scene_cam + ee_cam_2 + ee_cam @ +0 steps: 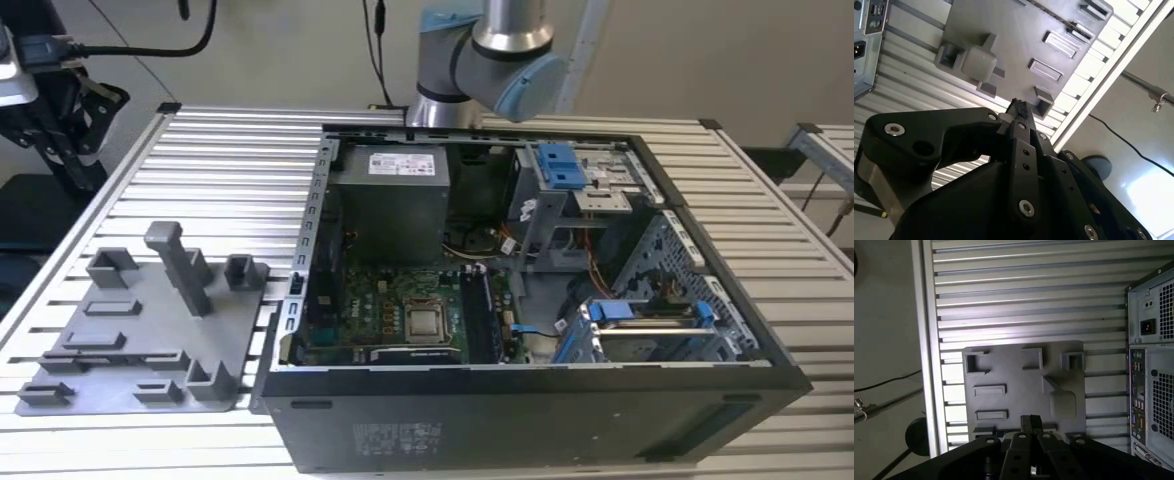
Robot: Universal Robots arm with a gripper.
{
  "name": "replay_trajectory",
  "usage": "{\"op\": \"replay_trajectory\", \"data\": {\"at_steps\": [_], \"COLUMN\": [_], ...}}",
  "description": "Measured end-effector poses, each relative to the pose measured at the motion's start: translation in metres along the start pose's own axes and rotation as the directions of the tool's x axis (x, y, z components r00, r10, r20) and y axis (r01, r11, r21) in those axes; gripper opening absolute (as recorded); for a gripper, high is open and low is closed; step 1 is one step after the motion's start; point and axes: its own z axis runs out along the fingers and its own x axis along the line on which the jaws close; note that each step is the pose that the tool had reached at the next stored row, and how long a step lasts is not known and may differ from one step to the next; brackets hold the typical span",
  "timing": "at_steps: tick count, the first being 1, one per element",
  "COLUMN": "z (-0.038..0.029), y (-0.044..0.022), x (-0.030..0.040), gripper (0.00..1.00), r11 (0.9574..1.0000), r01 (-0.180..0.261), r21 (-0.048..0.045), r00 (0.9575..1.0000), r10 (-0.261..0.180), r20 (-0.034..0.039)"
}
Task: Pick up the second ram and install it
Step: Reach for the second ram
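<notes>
In the exterior view my gripper [70, 150] hangs high at the left, above the grey parts holder [147, 330] on the slatted table. Both wrist views look down past the black fingertips [1030, 421] onto that holder [1004, 30]. The fingers stand together, shut, and I see nothing between them [1019, 107]. A thin dark strip [999, 431], which looks like the second ram, lies in a long slot of the holder, partly covered by my fingers. The open computer case [534, 400] with its green motherboard [400, 300] stands at the exterior view's right.
A tall post [180, 265] and several low blocks rise from the parts holder. The case's rear panel with sockets [1154, 340] borders the holder. The table edge [926, 365] drops to the floor, where a black cable [884, 382] runs. The arm's base [487, 70] stands behind the case.
</notes>
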Motion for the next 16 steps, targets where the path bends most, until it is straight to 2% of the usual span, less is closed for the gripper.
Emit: {"op": "replay_trajectory", "data": {"at_steps": [9,16], "z": [0.0,0.0], "y": [0.0,-0.0008], "x": [0.0002,0.0102], "gripper": [0.11,0.11], "r11": [1.0,1.0], "r01": [0.0,0.009], "r21": [0.0001,0.0001], "r00": [1.0,1.0], "r10": [0.0,-0.009], "r20": [-0.0001,-0.0001]}}
